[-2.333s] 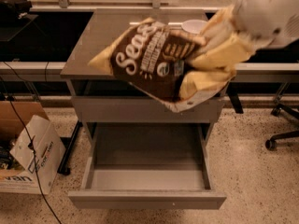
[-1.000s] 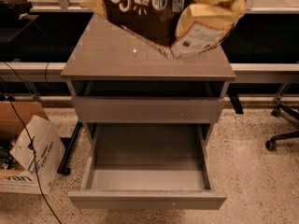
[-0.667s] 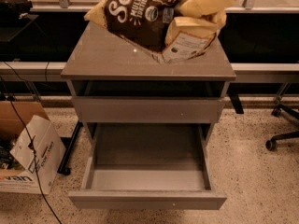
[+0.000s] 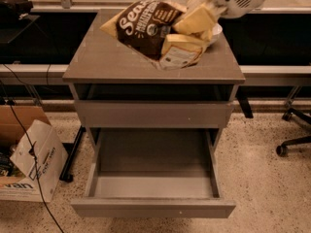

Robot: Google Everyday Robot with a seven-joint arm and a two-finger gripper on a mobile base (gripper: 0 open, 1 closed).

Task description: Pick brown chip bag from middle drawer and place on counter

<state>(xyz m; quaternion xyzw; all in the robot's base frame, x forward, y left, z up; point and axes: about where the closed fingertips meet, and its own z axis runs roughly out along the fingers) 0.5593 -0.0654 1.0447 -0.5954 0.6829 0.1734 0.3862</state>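
A cardboard box sits on the floor; the middle drawer stands pulled open; above, the brown chip bag hangs tilted over the counter; the pincer, over the counter's right rear, is clamped on the bag's right end; chair base beyond.

So the brown chip bag was held over the tabletop, toward the back and a bit right of centre. The hand was clamped on its right end, reaching in from the upper right. Under the closed drawer front, the middle drawer stuck out toward the camera, with a cardboard box on the floor to its left and a chair base off right.
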